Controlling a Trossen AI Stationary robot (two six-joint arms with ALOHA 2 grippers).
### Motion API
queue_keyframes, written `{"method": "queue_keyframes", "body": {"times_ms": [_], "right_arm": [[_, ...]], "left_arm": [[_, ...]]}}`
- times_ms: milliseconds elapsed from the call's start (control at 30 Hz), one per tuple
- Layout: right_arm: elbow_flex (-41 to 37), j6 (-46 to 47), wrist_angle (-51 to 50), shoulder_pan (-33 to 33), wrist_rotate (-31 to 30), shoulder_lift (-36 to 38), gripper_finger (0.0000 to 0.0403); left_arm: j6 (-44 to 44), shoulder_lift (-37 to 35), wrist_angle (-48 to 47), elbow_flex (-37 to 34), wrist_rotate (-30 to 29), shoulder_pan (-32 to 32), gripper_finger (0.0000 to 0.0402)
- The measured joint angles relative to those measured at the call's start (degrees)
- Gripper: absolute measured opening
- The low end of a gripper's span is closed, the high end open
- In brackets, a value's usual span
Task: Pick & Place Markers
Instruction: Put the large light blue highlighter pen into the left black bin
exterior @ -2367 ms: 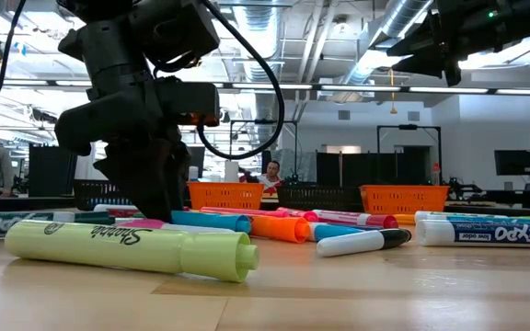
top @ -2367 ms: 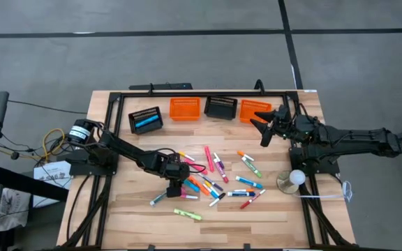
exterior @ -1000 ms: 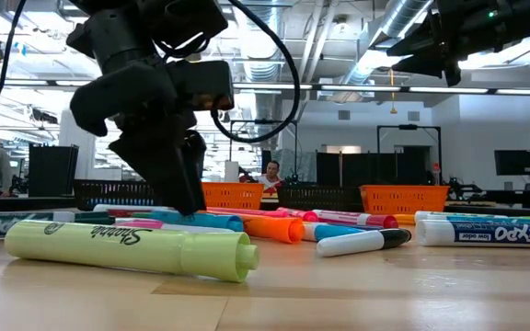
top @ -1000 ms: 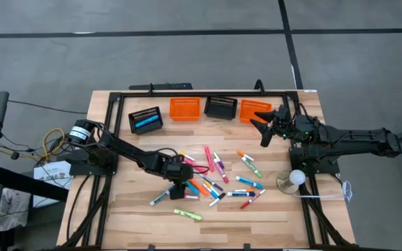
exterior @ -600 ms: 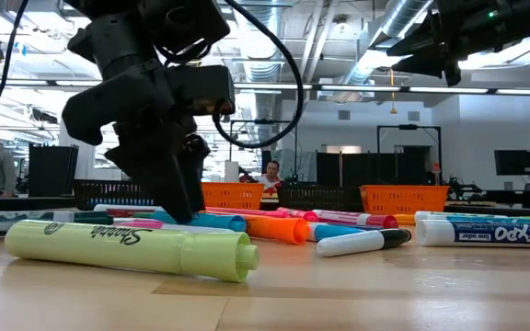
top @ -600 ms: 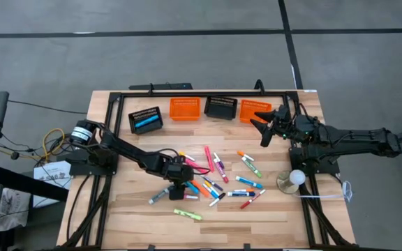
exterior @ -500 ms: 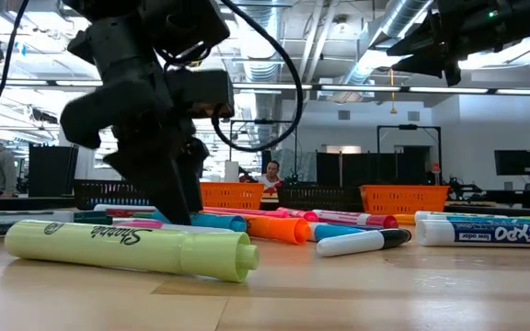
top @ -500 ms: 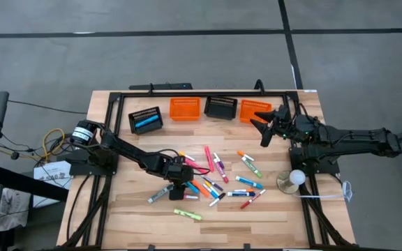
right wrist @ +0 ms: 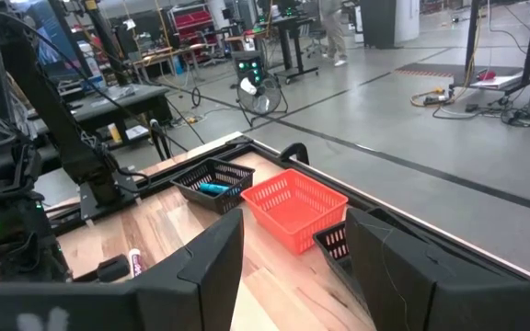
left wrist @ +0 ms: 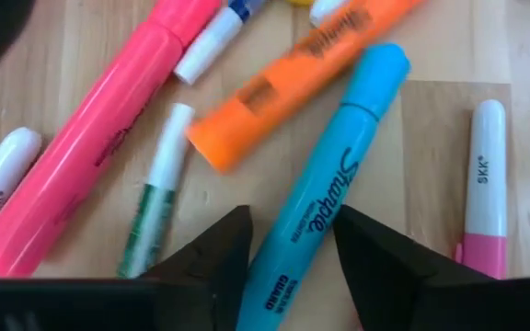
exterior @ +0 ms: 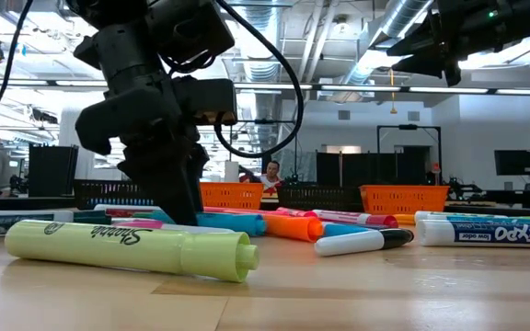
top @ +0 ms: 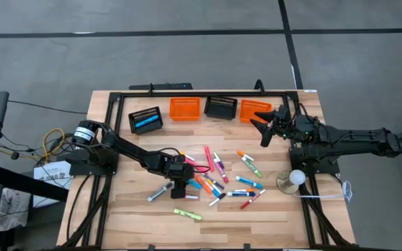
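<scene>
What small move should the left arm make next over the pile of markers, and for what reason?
Probably finish closing the left tool on the blue marker, then lift straight up. In the left wrist view that marker lies between the two fingers, which look close to its sides, though contact is not clear. An orange marker lies right beside it, so a straight lift should disturb it least.

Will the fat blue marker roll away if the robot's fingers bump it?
Probably a little. The blue marker looks round and smooth, lying flat on the wooden table, so a nudge could roll it sideways. The orange marker seems to lie right beside it, which may stop it. It looks stiff and light, so it shouldn't bend.
</scene>
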State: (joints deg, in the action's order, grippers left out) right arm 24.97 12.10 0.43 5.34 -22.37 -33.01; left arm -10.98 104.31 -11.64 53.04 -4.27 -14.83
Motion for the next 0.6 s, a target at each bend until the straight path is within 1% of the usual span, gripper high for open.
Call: {"method": "queue_keyframes", "body": {"times_ms": [167,300,400,600], "right_arm": [[0.00,-0.02,0.00,0.00,0.00,0.00,0.0184],[0.00,0.00,0.00,0.00,0.00,0.00,0.0184],[0.00,0.00,0.00,0.00,0.00,0.00,0.0184],[0.00,0.00,0.00,0.00,0.00,0.00,0.0184]], "left_arm": [[-0.37,0.04,-0.02,-0.04,-0.37,0.07,0.0106],[-2.52,0.07,-0.04,-0.07,-0.52,0.05,0.0077],[-3.02,0.07,-0.04,-0.07,-0.53,0.04,0.0071],[-3.04,-0.08,0.02,-0.05,-0.51,0.04,0.0079]]}}
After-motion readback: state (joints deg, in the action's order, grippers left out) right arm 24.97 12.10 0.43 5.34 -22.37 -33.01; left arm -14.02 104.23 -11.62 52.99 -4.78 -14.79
